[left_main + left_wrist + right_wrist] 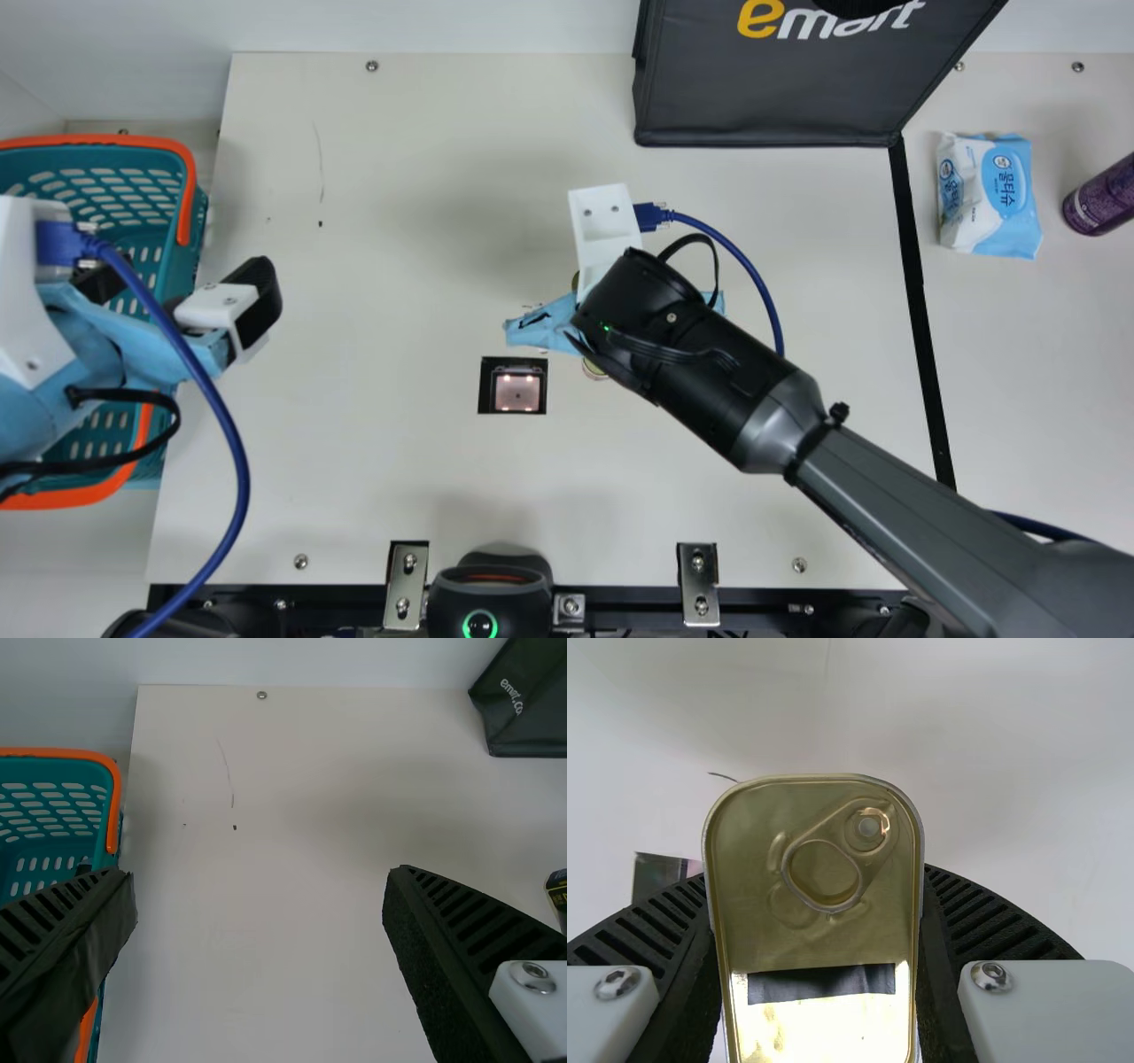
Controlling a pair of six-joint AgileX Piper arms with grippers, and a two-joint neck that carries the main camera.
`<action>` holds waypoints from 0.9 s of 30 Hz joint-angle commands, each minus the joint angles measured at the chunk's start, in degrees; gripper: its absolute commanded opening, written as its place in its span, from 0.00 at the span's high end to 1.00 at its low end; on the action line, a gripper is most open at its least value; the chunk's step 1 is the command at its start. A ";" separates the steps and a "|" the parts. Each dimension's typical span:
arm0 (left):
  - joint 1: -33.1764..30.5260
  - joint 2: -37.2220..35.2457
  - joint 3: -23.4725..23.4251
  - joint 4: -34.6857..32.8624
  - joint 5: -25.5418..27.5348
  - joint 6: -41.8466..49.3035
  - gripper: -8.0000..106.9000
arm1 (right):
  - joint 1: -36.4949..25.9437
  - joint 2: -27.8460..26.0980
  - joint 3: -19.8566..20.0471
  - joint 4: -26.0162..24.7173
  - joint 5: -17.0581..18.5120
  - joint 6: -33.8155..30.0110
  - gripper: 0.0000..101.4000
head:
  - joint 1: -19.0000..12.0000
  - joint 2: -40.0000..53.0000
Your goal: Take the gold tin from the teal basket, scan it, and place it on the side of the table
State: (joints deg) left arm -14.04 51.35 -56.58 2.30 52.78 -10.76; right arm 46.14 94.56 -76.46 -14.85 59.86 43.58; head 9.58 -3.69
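A gold-coloured metal tin (824, 939) with a rounded-corner lid and ring-pull sits clasped in the right pincer (542, 324) above the cream, flat-topped surface (390, 177), at about one o'clock from a black square scanner panel (486, 385) with a lit window. The black ribbed fingers press in on the tin's two sides, parted just by its width, and its lid faces the wrist camera. The arm covers most of the tin in the main view, so it is hard to say from here whether its underside meets the surface.

Over at nine o'clock, the left pincer (177, 297) hangs wide open with nothing in its hold, one finger above the teal plastic basket (120, 182) with orange handles, the other out past its rim.

At one o'clock on the surface stands a black fabric bag (762, 102) with a printed front. Between two and three o'clock, beyond a black strip (917, 292), lies a white and light-blue soft packet (990, 197), with a purple cylindrical container (1103, 199) near it, farther out. A black rounded device (490, 595) with a glowing green ring is at the six o'clock edge.
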 commanded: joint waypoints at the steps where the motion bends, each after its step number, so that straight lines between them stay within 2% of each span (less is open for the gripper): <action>1: 0.00 0.00 0.00 0.00 0.00 0.00 0.15 | -0.10 -0.36 -0.03 -0.15 -0.04 -0.30 1.00 | -1.66 -4.57; 6: 0.00 0.00 0.00 0.00 0.00 0.00 0.15 | -2.05 -2.51 2.23 -0.16 -2.14 -1.46 1.00 | -1.66 -11.26; 11: 0.00 0.00 0.00 0.00 0.00 0.00 0.15 | -6.27 -6.69 7.81 0.49 -6.08 -4.10 1.00 | -1.66 -17.89; 19: 0.00 0.00 0.00 0.00 0.00 0.00 0.15 | -16.54 -15.26 17.88 3.07 -10.18 -11.14 1.00 | -1.66 -17.89; 27: 0.00 0.00 0.00 0.00 0.00 0.00 0.15 | -29.46 -23.79 25.72 7.40 -11.40 -21.34 1.00 | -1.66 -17.89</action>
State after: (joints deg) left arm -14.04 51.35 -56.58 2.30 52.78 -10.76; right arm 20.86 72.54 -52.35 -8.48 48.76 25.40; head 9.58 -21.45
